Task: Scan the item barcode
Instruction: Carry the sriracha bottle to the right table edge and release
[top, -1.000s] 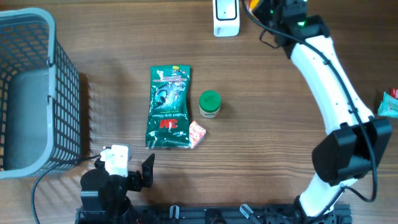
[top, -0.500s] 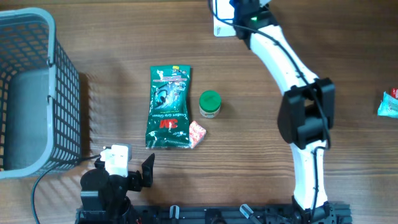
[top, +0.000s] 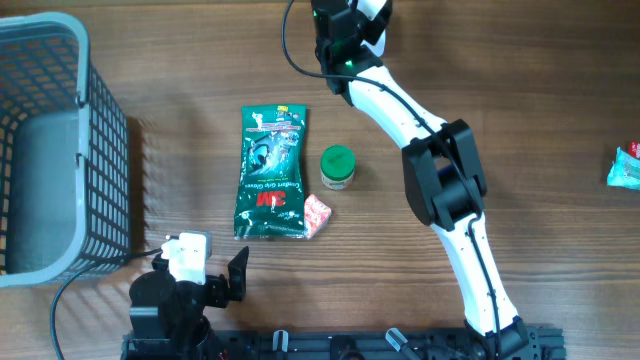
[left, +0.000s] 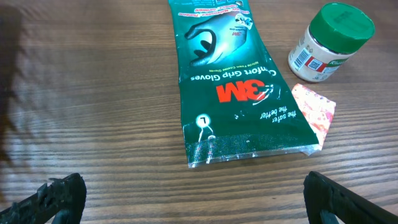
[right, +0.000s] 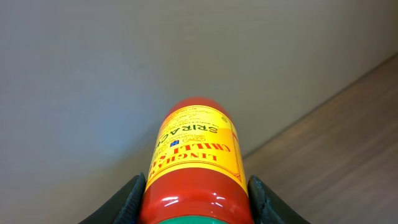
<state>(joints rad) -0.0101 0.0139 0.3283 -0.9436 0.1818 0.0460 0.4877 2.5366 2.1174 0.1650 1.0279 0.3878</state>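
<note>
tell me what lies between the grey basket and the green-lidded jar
The 3M Comfort Grip Gloves pack lies flat between the basket and the jar, seen in the overhead view.

Overhead camera looked straight down on the desk. Left wrist view sat low and close, sharing glove packet and jar with it. Right wrist view faced a wall, sriracha bottle close up.

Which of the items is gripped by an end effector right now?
The red sriracha bottle with the yellow label, clamped in the right end effector. The green glove packet, green-lidded jar and pink sachet lie ungripped.
</note>
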